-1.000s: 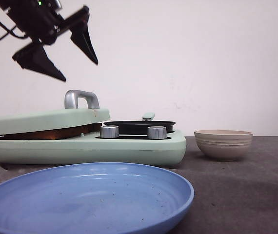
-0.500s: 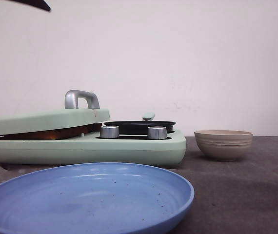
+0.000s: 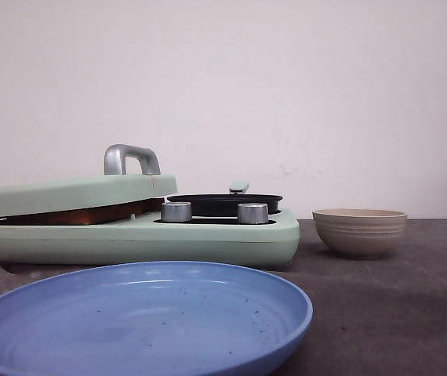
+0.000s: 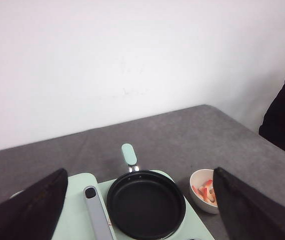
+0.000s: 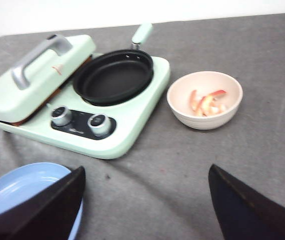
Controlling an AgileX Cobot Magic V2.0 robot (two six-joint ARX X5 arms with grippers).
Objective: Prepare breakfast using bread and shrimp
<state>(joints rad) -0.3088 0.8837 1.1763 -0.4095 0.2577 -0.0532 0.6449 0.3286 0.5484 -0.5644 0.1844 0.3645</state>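
Observation:
The shrimp [image 5: 207, 102], orange-red and whitish pieces, lie in a beige bowl [image 5: 222, 117] to the right of the mint-green cooker [image 3: 231, 239]; they also show in the left wrist view [image 4: 207, 191]. The cooker's lid [image 3: 74, 192] is down, and a golden-brown strip [image 3: 74, 215] shows in the slit under it. I cannot tell whether that is the bread. My left gripper [image 4: 141, 171] is open, high above the empty black pan [image 4: 146, 204]. My right gripper [image 5: 146, 167] is open over bare table in front of the cooker. Just a tip of the right gripper shows in the front view.
A large blue plate [image 3: 141, 317] sits at the table's near edge, in front of the cooker. Two metal knobs [image 3: 175, 211] face forward. The lid's grey handle [image 3: 132, 159] stands up. The pan's handle [image 4: 129, 154] points toward the back wall.
My left gripper, open above the lid handle a second ago, has risen out of the front view's top left. Cooker, bowl and plate have not moved.

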